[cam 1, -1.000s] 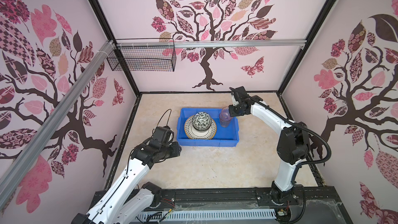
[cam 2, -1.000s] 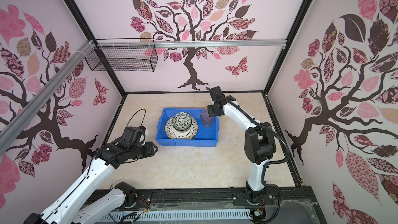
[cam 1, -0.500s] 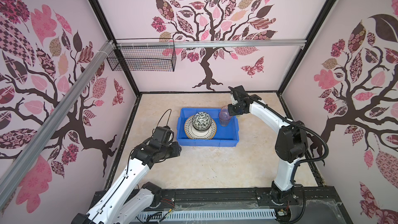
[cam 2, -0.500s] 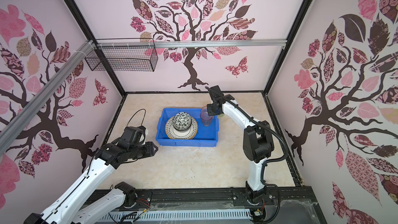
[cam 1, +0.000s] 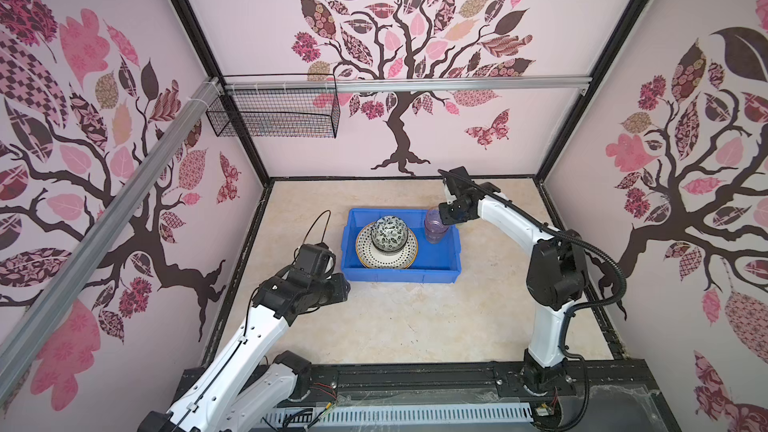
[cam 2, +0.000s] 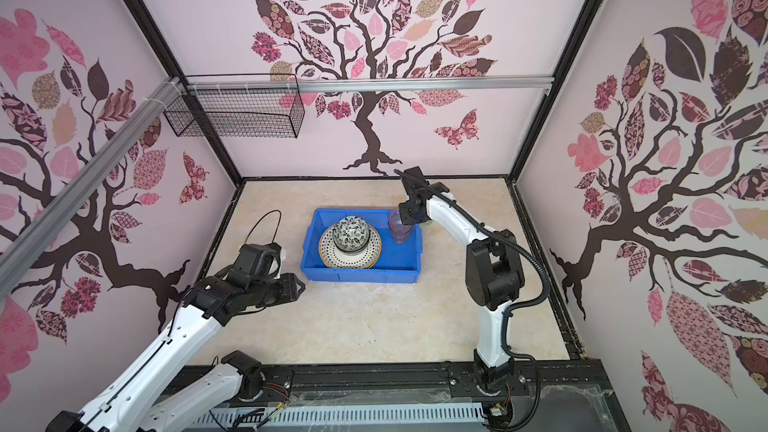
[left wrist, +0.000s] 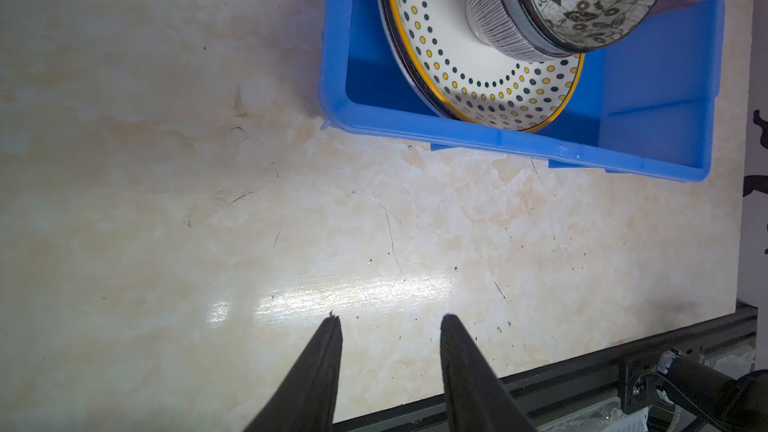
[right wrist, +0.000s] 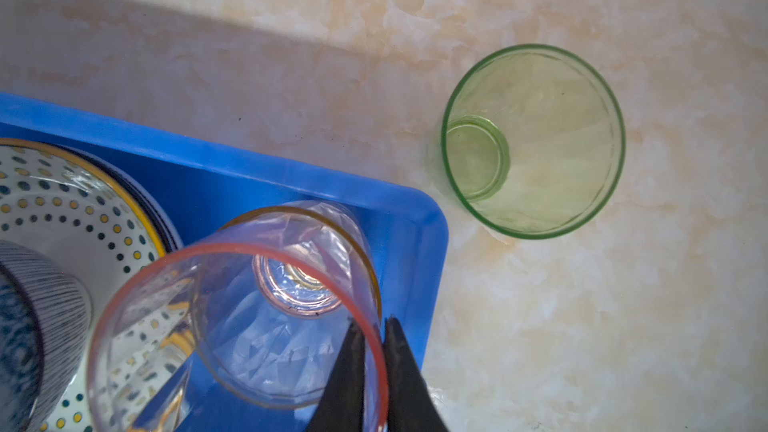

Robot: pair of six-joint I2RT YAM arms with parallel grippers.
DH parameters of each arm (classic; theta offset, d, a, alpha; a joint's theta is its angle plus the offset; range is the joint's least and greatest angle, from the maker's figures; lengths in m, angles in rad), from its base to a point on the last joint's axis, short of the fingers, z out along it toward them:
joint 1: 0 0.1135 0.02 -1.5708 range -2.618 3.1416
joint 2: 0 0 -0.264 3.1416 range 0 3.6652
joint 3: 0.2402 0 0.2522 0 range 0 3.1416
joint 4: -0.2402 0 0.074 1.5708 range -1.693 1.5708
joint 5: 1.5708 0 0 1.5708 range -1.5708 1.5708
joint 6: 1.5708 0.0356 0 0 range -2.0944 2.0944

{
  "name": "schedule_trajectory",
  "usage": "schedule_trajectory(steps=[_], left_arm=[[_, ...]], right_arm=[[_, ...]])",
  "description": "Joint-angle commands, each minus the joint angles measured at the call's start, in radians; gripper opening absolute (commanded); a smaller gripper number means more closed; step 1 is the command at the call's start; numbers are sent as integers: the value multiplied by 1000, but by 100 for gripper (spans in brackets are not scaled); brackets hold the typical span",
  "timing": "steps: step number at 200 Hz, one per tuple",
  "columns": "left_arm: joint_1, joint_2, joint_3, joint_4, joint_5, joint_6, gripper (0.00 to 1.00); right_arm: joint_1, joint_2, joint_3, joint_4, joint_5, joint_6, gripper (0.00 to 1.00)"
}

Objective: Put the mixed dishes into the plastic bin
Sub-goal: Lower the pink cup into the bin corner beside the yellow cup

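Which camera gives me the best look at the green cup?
The right wrist view: the green cup shows whole and upright on the table, just outside the blue bin's corner. In both top views I cannot make it out beside the right arm. The left wrist view does not show it.

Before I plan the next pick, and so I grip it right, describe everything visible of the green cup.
The green cup is translucent and smooth-walled, with a round rim tapering to a smaller round base. It stands upright, mouth up and empty, on the beige table, just outside a corner of the bin and seemingly a sliver apart from it. Only the table touches it.
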Motion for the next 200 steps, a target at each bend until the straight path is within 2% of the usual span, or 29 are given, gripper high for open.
schedule_trajectory(steps=[1, 77, 200], left_arm=[[3, 2, -24, 20, 5, 6, 43], [3, 1, -26, 19, 5, 6, 43], [3, -8, -26, 20, 6, 8, 43]], right_arm=[[7, 23, 42, -35, 23, -8, 16], [7, -5, 39, -13, 13, 4, 27], [7, -113, -15, 86, -52, 30, 30]])
